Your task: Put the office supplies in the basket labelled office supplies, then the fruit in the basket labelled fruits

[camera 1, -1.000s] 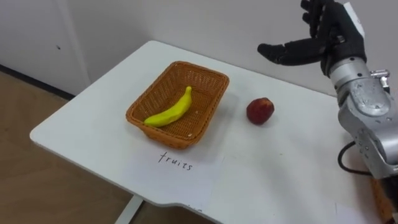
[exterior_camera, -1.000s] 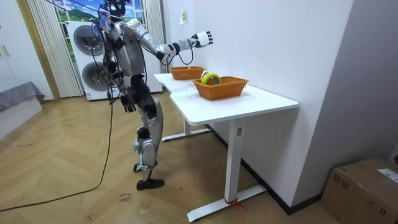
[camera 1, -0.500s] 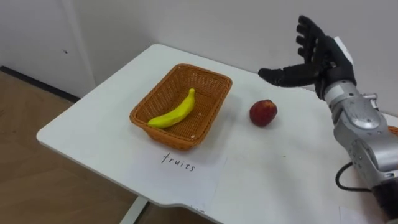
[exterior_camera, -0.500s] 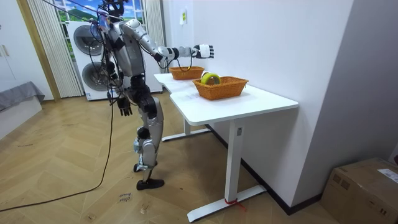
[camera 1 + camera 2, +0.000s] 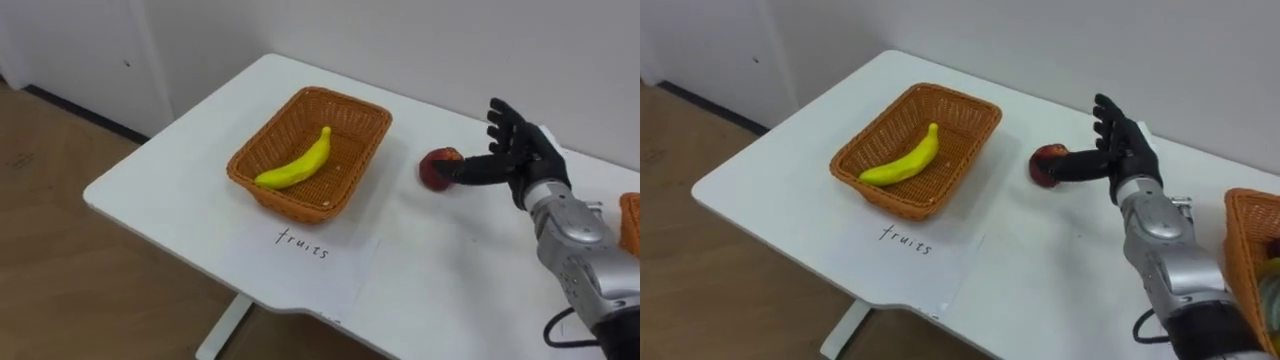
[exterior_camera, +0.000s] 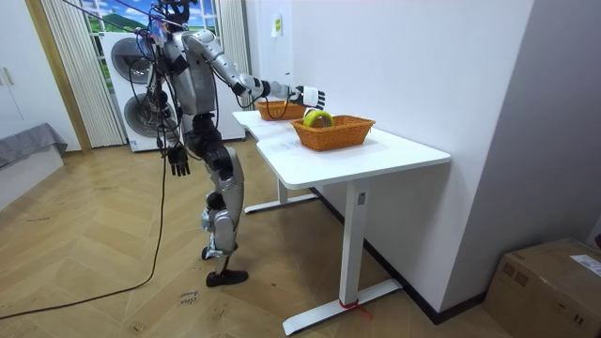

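One yellow banana in woven orange basket; red apple, at the thumb of the spread-open right robot hand, pending.

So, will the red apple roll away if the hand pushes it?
Probably yes: the apple looks round and lies free on the smooth table, so a nudge from the open right hand could roll it. It looks firm, so the fingers should not dent it.

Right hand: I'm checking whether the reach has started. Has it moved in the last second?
Yes. The right hand has come down, from well above the apple to beside it on its right, fingers open.
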Tool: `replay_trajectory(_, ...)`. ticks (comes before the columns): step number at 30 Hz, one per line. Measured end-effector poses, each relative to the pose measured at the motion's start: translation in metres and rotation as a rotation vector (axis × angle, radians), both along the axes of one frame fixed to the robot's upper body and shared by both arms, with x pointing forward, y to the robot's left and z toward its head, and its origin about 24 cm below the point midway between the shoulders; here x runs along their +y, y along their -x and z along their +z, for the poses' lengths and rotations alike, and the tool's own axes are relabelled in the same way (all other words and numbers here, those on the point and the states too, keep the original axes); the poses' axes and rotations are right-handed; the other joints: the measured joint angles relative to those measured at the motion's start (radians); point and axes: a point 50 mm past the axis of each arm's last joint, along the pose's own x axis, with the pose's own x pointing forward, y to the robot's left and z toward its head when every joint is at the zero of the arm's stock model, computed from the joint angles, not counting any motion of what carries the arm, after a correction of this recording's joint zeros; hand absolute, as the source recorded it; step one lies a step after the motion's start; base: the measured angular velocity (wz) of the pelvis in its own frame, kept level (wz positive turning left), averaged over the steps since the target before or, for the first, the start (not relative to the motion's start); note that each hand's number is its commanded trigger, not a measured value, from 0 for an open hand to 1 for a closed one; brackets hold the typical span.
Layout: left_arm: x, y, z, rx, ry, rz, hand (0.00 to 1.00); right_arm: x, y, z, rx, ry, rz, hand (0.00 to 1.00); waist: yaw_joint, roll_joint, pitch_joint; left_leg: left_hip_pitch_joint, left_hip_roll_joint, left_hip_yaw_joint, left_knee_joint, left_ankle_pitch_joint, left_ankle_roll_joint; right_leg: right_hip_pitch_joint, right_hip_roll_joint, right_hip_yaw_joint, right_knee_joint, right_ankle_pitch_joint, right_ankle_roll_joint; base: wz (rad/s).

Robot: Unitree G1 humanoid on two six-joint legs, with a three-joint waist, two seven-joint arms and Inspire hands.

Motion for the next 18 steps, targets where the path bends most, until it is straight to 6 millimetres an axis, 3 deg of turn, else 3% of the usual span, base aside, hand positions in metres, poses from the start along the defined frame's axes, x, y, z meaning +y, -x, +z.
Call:
replay_trajectory(3,-0.003,-0.009,-0.001,-0.037,0.009,-0.004,0.0,-0.003,0.001,-0.004,0.013,-0.002,-0.011,0.0,0.001,0.006,0.0058,-0.034,0.0,0.001,0.008,0.001,0.001,-0.031,-0.004,0.002,0.018,0.0,-0.001,0.0)
replay_trajectory(11,-0.01,-0.013,-0.003,-0.059,0.016,-0.053,0.0,-0.007,0.003,-0.008,0.016,0.003,-0.028,0.0,-0.001,0.013,0.0121,-0.081,0.004,0.011,0.008,0.001,0.001,-0.089,-0.005,0.012,0.034,0.0,-0.002,-0.03)
replay_trajectory(18,-0.013,-0.013,-0.004,-0.055,0.03,-0.077,0.0,-0.009,-0.002,-0.005,0.002,0.011,-0.035,0.0,0.0,0.012,0.0125,-0.093,0.005,0.011,0.009,0.001,0.001,-0.1,-0.005,0.012,0.034,0.0,-0.002,0.0)
